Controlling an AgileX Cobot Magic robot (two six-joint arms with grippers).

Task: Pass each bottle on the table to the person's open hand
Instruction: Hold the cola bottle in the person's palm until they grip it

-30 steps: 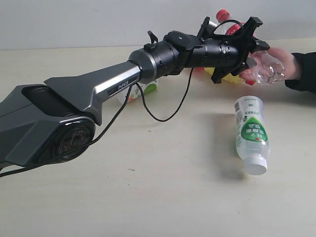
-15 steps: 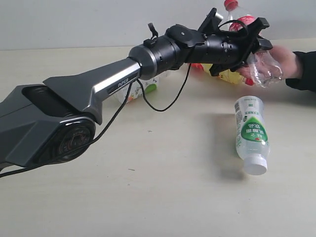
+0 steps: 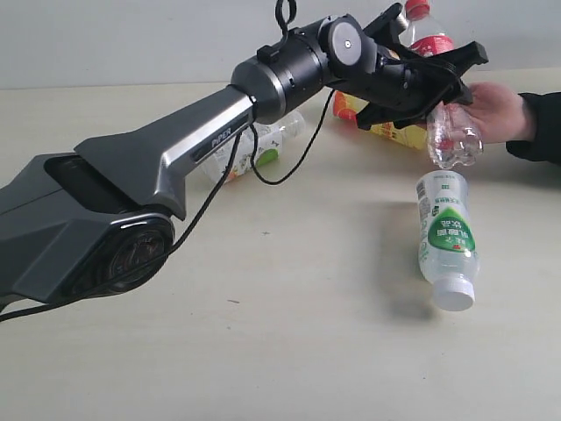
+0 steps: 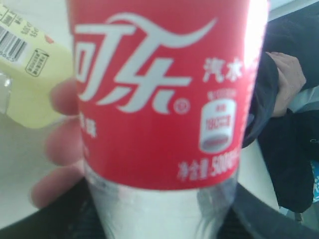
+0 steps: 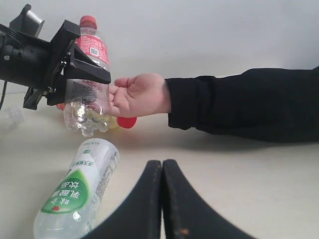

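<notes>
Red-label bottle (image 3: 451, 140) — in left pincer (image 3: 438, 88), beside hand (image 3: 493, 110)

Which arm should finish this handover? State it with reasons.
Left. The left gripper holds the red-label bottle, cap up, right beside the person's open hand. The right gripper is shut, empty and farther back.

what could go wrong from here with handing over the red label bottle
The left gripper holds the red-label bottle beside the open hand, whose fingers are not closed on it; releasing now may drop it.
A drop could strike the green-white bottle lying close by and send it rolling.
The gripper works close to the person's fingers; a bump is possible.
</notes>
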